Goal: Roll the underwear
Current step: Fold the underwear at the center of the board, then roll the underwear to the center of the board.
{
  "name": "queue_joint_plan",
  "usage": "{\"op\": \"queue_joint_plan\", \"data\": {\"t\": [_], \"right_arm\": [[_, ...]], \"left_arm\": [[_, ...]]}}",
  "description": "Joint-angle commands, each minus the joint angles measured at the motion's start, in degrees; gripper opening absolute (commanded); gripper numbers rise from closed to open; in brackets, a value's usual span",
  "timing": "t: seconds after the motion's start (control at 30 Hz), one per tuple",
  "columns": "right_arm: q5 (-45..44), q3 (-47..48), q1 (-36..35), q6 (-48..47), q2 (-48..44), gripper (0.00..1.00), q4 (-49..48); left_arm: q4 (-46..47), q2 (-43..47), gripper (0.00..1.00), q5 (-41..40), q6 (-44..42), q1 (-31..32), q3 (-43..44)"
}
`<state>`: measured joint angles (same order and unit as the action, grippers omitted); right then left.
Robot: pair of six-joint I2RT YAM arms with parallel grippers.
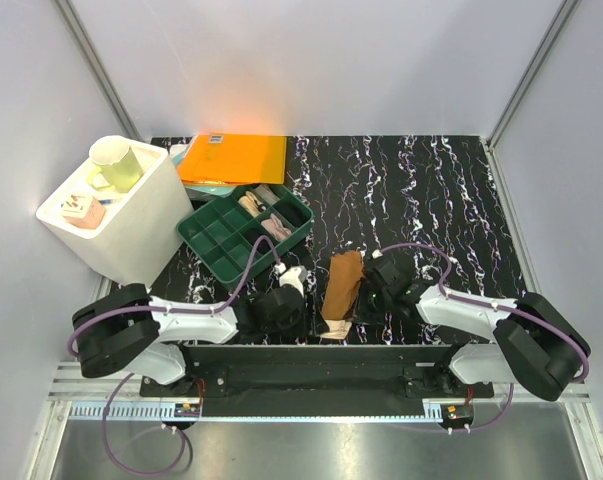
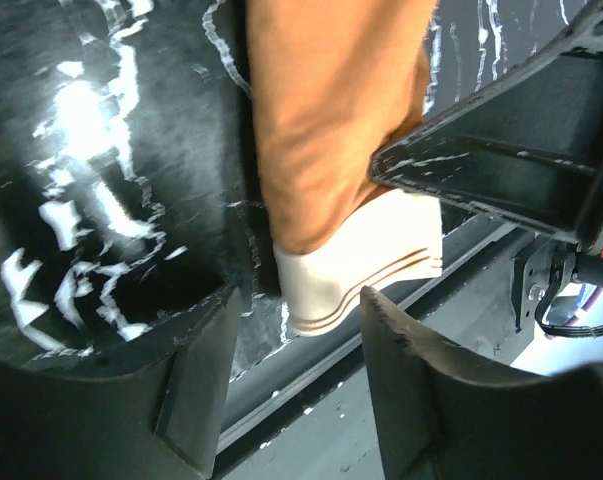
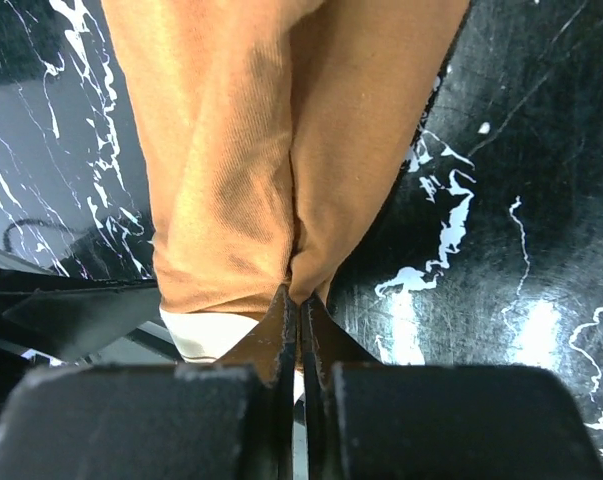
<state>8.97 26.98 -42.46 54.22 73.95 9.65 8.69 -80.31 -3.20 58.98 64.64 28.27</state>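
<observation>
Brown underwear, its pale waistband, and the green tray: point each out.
brown underwear (image 1: pixel 343 284): top external view, middle of the folded fabric.
pale waistband (image 2: pixel 366 264): left wrist view, middle of the band.
green tray (image 1: pixel 213 243): top external view, bare near-left compartment.

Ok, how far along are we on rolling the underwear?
Done: the brown underwear lies folded into a narrow strip. In hand: the right gripper is shut against the fabric near the pale waistband; the left gripper is open at that waistband. Remaining: the roll itself; no turn is started yet.
</observation>
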Motion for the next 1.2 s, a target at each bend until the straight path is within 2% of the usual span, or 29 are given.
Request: {"op": "queue_joint_plan", "data": {"t": [0.0,0.2,0.3,0.37,0.43,0.47,0.5,0.63,0.73,0.87,1.17], "right_arm": [[-2.0,-2.4,-0.5,-1.5,1.5,0.0,0.8],[-0.6,-3.3,-0.5,-1.1,2.1,0.0,-1.2],[-0.6,-3.8,-0.5,-1.0,2.1,0.0,-1.3],[-0.3,-3.7,-0.5,-1.4,1.5,0.0,-1.5],[0.2,-3.3,-0.4,-2.8,0.8,0.01,-1.4],[0.4,-3.2,-0.5,-3.7,0.4,0.05,-1.5],[0.7,-2.9,-0.5,-5.9,-0.8,0.2,-1.0],[1.8,1.0,-0.5,-13.0,-4.9,0.52,3.1],[1.8,4.2,-1.1,-18.6,-8.3,0.61,6.0],[-1.0,7.1,-6.9,-24.8,-11.5,0.69,6.8],[-14.4,7.6,-23.6,-32.2,-9.6,0.72,-0.7]], "left_arm": [[2.6,1.1,0.57,0.2,1.7,-1.3,-3.1],[11.7,-3.1,0.56,2.8,3.4,-2.0,-4.7],[14.3,-6.1,0.51,4.4,3.7,-2.1,-4.5],[17.0,-8.2,0.35,5.9,4.1,-2.2,-4.7],[18.5,-9.8,0.13,7.1,4.6,-2.4,-4.9],[18.6,-10.0,0.0,8.0,4.8,-2.8,-4.8],[18.2,-10.1,0.0,8.5,4.9,-3.5,-4.8],[11.5,-7.7,0.0,10.9,4.0,-5.3,-4.8],[2.9,-5.3,0.0,13.0,1.2,-6.4,-2.9],[-6.0,-3.4,0.0,16.4,-2.5,-7.5,0.4],[-14.2,-2.7,0.0,23.3,-6.5,-11.4,0.5]]}}
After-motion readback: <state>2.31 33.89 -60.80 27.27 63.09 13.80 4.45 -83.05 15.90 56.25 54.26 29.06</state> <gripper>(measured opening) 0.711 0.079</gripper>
